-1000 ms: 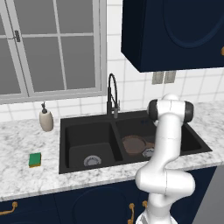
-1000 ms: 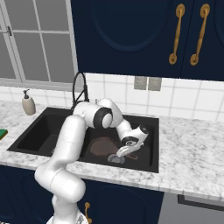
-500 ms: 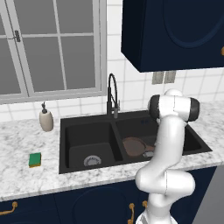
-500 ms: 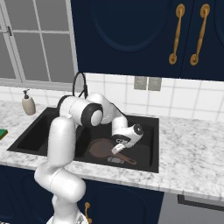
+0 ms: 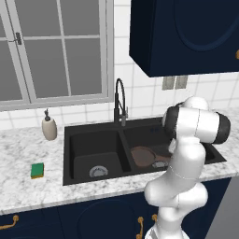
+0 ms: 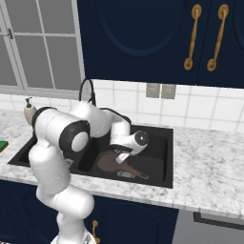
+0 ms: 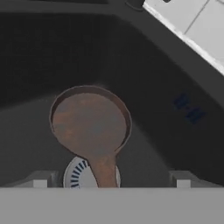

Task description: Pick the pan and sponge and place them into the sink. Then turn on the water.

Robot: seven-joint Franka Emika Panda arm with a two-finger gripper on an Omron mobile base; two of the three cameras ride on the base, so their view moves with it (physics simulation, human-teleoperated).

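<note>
now, pan (image 7: 89, 124): lay flat on the floor of the sink's (image 5: 74, 135) right basin, handle crossing the silver drain (image 7: 78, 174).
jaws: the gripper (image 7: 111, 181) hung above the pan handle, spread wide, holding nothing.
sponge (image 5: 37, 170): sat on the marble worktop (image 5: 28, 191), left of the sink, well apart from the arm.
around: soap bottle (image 5: 49, 127) behind the sponge; black faucet (image 5: 120, 100) behind the basin divider.
in the way: the arm's white body hid part of the right basin in the left base view.

Pretty clearly a home kitchen: black double-basin sink (image 5: 93, 140) set into a marble-look tabletop (image 5: 28, 196), gooseneck faucet (image 5: 120, 100), white tile backsplash (image 6: 190, 112), navy cabinets (image 6: 143, 38) with brass handles (image 6: 192, 35), a paned window (image 5: 51, 51) and a soap dispenser (image 5: 49, 127).
</note>
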